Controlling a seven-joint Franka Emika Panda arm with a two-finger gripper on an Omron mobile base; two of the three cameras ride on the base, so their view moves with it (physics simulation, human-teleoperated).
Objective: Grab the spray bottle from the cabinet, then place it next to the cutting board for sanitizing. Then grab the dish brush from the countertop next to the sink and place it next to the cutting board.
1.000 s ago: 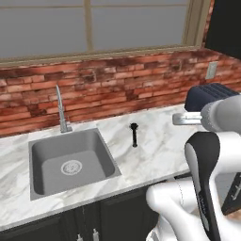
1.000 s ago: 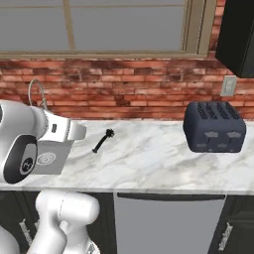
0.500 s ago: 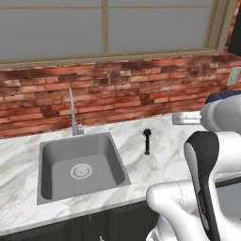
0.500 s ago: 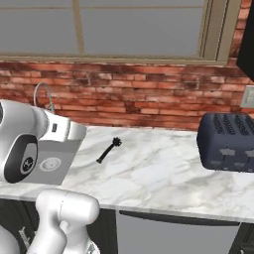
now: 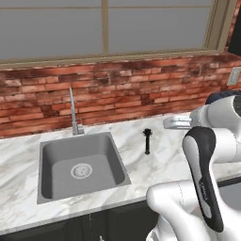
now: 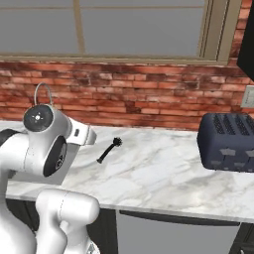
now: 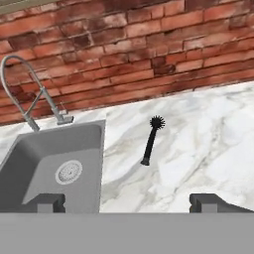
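Observation:
The slim black dish brush [image 5: 147, 141] [image 6: 109, 150] [image 7: 150, 140] lies on the white marble countertop [image 5: 169, 153] [image 6: 163, 171] [image 7: 203, 144], just right of the grey sink [image 5: 96, 162] [image 7: 44, 154], its bristle head toward the brick wall. My gripper [image 7: 128, 202] hangs open and empty above the counter's front, well short of the brush, with the brush between its fingertips' lines. The spray bottle and the cutting board are out of view. A black corner of the cabinet [image 6: 246, 44] shows at the upper right.
A thin silver faucet [image 5: 73, 113] [image 7: 30, 94] stands behind the basin. A dark blue toaster [image 6: 225, 141] sits on the counter to the right. A red brick wall [image 5: 122, 94] and a window back the counter.
The whole picture has shifted to the right: the base has turned to the left. The sink now sits nearer the middle. The brush itself has not moved; the gripper stays open.

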